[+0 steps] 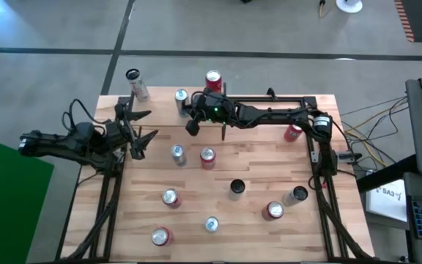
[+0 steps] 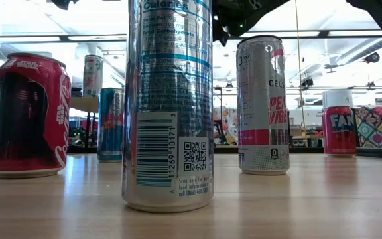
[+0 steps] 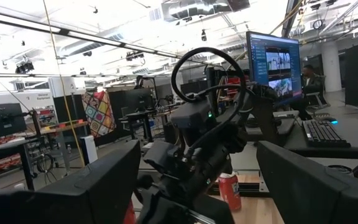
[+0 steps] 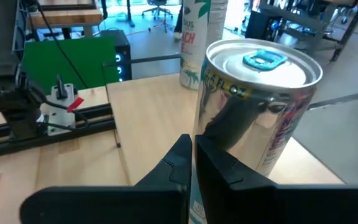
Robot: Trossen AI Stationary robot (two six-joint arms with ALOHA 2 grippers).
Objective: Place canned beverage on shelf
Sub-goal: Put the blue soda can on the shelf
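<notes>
A silver canned beverage with a teal tab (image 4: 260, 93) (image 1: 181, 99) stands upright on its base on a light wood board, the shelf (image 4: 148, 106), near the table's far edge. My right gripper (image 4: 191, 155) (image 1: 190, 123) is shut, and its fingertips point level at the upper side of this can. A tall pale can (image 4: 201, 37) (image 1: 135, 82) stands farther along the same board. My left gripper (image 1: 139, 136) (image 3: 197, 186) waits open at the table's left side, holding nothing. My right gripper's shut fingertips (image 4: 207, 158) stand close against the silver can's side wall (image 4: 229, 143), high on the can. They come level from the table's right. I cannot tell whether they touch it. The can stands upright on the shelf.
A red can (image 1: 213, 79) stands at the far edge. Several more cans stand about the tabletop, among them a red one (image 1: 207, 158), a silver one (image 1: 177, 154), a dark one (image 1: 237, 188) and a tall blue-silver one (image 2: 168, 99). Another red can (image 1: 293, 132) is beside the right arm.
</notes>
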